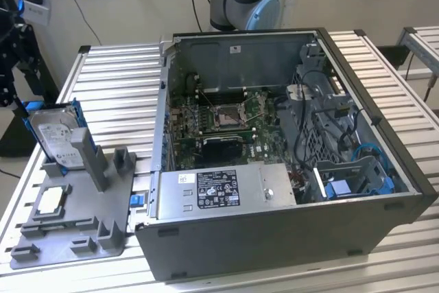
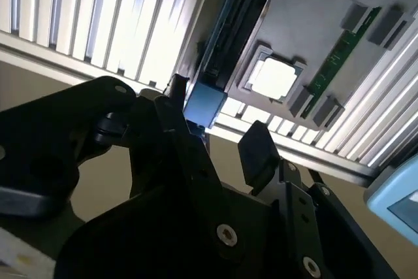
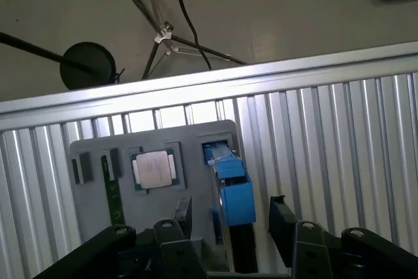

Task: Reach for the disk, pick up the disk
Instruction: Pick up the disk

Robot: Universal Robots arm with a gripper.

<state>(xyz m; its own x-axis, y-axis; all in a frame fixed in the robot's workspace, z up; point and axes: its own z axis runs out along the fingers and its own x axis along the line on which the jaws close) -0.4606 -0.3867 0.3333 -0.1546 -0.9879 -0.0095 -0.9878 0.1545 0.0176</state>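
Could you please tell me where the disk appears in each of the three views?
Exterior view: disk stands on edge in the grey holder, at the exterior view's left.
First wrist view: disk edge-on beside the chip, in line with the gap between the open fingers.
Second wrist view: disk edge-on beside the chip, beyond the fingers.
Shared landmark: the square chip in the holder.

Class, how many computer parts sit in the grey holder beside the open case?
3: the disk stands on edge in its slot, the square chip lies flat beside it, and a green memory strip sits beyond the chip. Posts of the grey holder could hide smaller parts.
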